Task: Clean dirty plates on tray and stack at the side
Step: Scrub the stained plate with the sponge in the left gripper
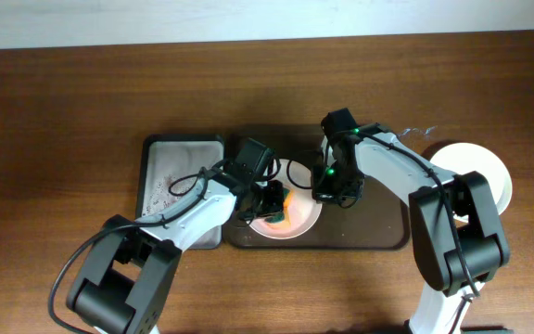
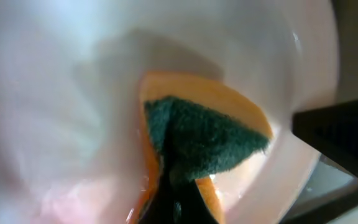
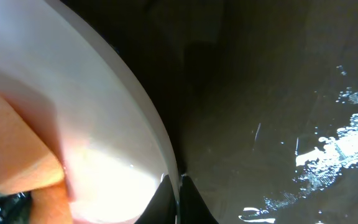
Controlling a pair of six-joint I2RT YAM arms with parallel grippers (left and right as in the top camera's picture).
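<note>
A pale pink plate (image 1: 297,221) lies on the dark brown tray (image 1: 378,232). My left gripper (image 1: 274,198) is shut on an orange sponge with a green scouring side (image 2: 204,134) and presses it onto the plate's inside (image 2: 61,93). My right gripper (image 1: 328,190) is shut on the plate's right rim (image 3: 166,155), one finger inside and one outside. A white plate (image 1: 476,167) lies on the table to the right of the tray. The pale green plate is not visible.
A smaller grey-bottomed tray (image 1: 170,176) sits to the left of the brown tray. The wet brown tray floor (image 3: 278,112) shows in the right wrist view. The right arm reaches over the tray's middle, the left over its left part.
</note>
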